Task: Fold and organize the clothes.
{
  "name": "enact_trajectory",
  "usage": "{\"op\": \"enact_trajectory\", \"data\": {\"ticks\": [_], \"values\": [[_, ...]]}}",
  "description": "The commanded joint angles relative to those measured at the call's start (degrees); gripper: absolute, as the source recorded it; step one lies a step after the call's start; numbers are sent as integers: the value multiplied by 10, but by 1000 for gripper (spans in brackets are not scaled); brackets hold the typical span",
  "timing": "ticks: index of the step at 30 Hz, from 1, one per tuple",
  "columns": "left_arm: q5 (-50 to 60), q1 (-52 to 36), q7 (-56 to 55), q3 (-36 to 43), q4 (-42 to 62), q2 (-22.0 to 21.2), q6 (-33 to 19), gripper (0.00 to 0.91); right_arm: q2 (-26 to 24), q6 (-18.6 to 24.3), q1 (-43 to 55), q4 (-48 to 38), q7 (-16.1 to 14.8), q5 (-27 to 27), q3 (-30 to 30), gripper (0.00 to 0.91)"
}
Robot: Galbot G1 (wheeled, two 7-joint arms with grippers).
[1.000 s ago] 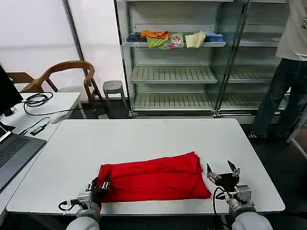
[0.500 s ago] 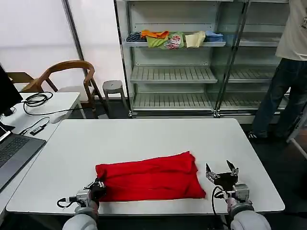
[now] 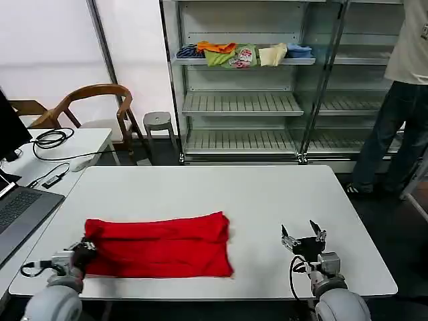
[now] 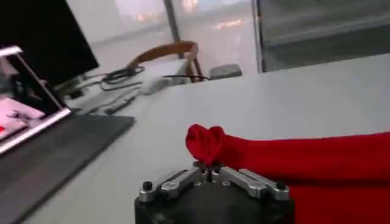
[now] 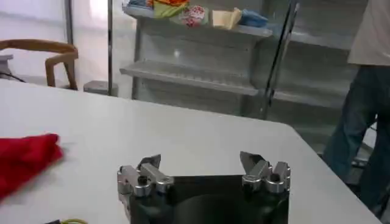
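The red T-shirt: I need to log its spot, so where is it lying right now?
In the head view the red T-shirt lies folded on the white table, near its front edge on the robot's left, one end pinched by the left gripper.

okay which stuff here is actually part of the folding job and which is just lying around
Part of the job:
red T-shirt, pinched at its corner by the left tool
right tool, open, apart from the shirt

Just lying about:
laptop
folded garments on the shelf
wooden chair
stool
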Motion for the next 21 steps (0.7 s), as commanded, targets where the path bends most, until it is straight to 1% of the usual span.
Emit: {"op": "enact_trajectory", "data": {"ticks": [1,3,4,6,7,10,12,15,21], "values": [[7,15,18,-78,-84,17,28,20,1,2,3,-2,0,-1,-1,907],[8,12,11,-36,-126,-7,34,20,1,3,-5,-1,1,-4,3,907],[9,12,9,-31,-136,-15,36,20,0,4,-7,0,1,-5,3,907],[22,8,0,36,-168,-37,37,20,0,5,-13,2,1,-9,7,907],[29,5,-2,49,-176,-48,37,20,0,5,-17,3,1,-10,8,907],[68,-6,-6,120,-196,-83,37,20,3,4,-26,9,1,-17,17,907],[75,-19,-12,171,-196,-98,37,20,5,2,-34,13,2,-21,25,907],[93,-33,-16,218,-184,-120,36,20,7,-1,-47,20,2,-26,34,907],[127,-53,-17,281,-146,-156,34,20,1,-4,-64,28,3,-28,53,907]]}}
